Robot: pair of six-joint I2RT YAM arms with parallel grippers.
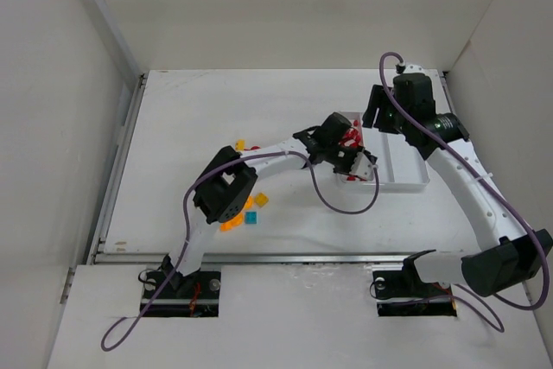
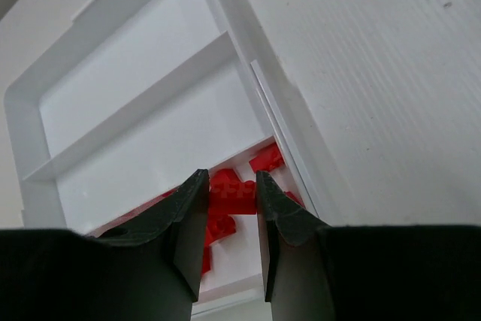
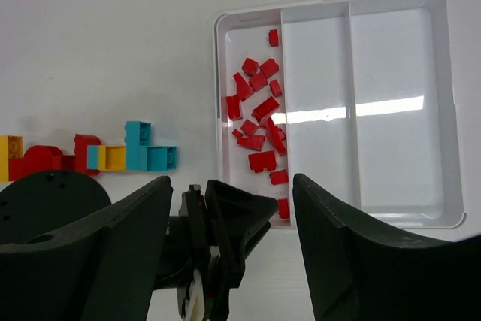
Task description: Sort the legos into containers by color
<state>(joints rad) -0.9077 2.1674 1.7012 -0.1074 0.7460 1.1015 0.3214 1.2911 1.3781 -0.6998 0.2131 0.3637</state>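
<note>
I find the left claw (image 2: 231,178) drawn in to a narrow gap and gripping a red brick (image 2: 233,195), which bridges both fingertips in the left wrist view. This claw hangs over the white tray (image 3: 449,110), above the compartment holding the sorted red bricks (image 3: 259,110). In the right wrist view that is the 9 o'clock compartment of three, and the claw sits over its 6 o'clock end. The right claw (image 3: 233,184) stands wide open with nothing gripped and looks down on the tray. In the top view it is at 12 o'clock of the tray, apart from the left claw. The tray lies on the table (image 1: 216,110), at 3 o'clock of the table's centre in the top view. Unsorted legos lie on the table outside the tray. In the right wrist view a joined row (image 3: 98,157) of yellow, red and cyan bricks lies at 9 o'clock of the tray, well apart from it. In the top view, orange bricks (image 1: 232,224) and a cyan brick (image 1: 251,217) lie beside the left arm at 8 o'clock of the tray, and a yellow brick (image 1: 240,144) lies at 9 o'clock. The arm hides part of that group.
</note>
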